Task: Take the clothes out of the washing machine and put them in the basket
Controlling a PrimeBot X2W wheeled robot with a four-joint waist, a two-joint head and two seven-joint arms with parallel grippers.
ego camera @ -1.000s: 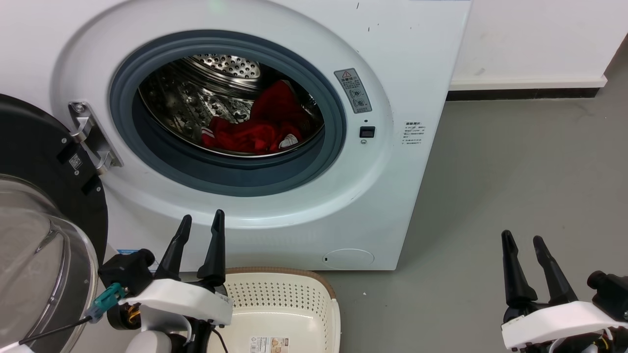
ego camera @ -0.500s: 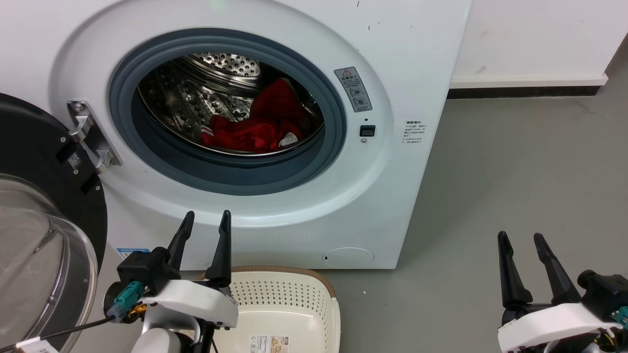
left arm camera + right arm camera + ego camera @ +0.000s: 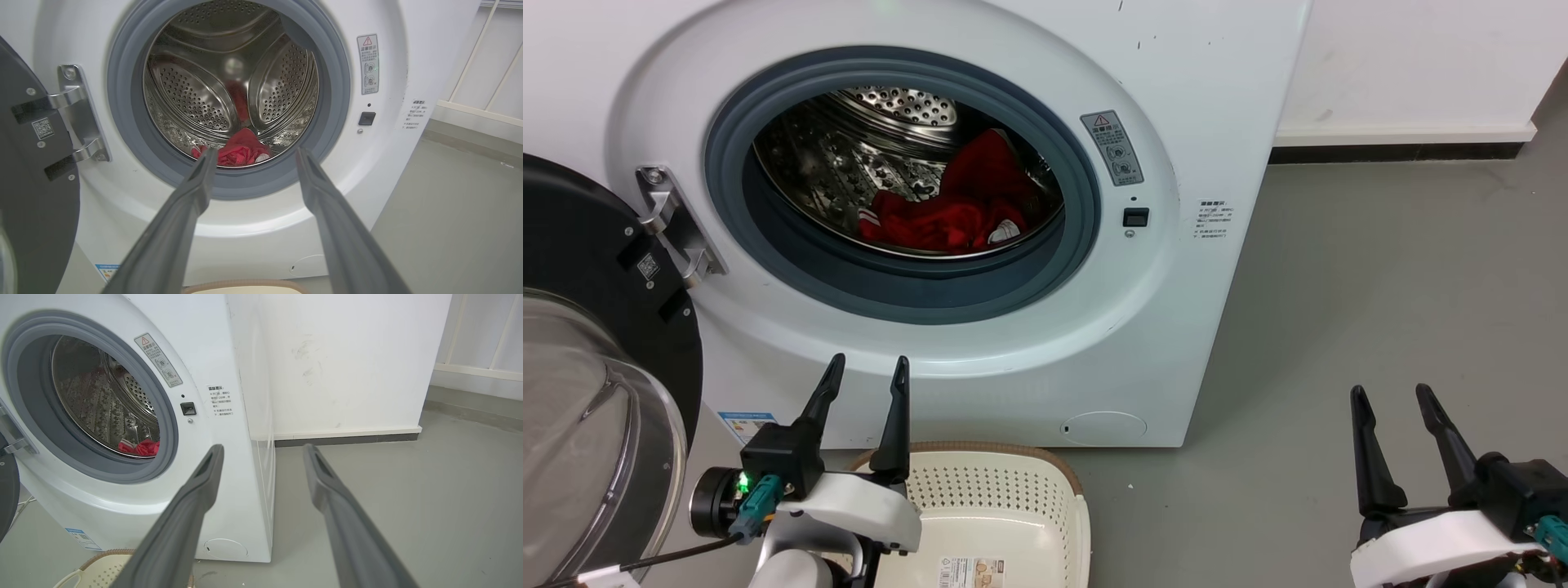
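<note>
1. The washing machine (image 3: 1192,98) stands on the grey floor (image 3: 1380,286). Its black-framed glass door (image 3: 572,269) is swung open at 9 o'clock of the porthole and hangs on a metal hinge (image 3: 674,229).
2. The clothes (image 3: 947,216), bright red with small white patches, lie heaped inside the perforated steel drum (image 3: 849,163). They sit low in the opening at about 5 o'clock, behind the grey door seal (image 3: 1078,245).
3. The basket (image 3: 1013,490) sits on the floor just in front of the machine's base, at 6 o'clock in the head view. No clothes are in the part that shows, and a paper label (image 3: 970,572) is on its bottom.
4. The left gripper (image 3: 868,361) is at 7 o'clock in the head view, above the basket's left end. Its jaws are released, spread apart and grasping nothing, and they point toward the porthole. In the left wrist view the red heap shows between them, well beyond the tips.
5. The right gripper (image 3: 1388,390) is at 4 o'clock in the head view, over bare floor and well apart from the machine. Its jaws are also released and grasp nothing.
6. A warning sticker (image 3: 1112,149) sits at 2 o'clock of the porthole, with the door latch (image 3: 1134,217) at 3 o'clock.
</note>
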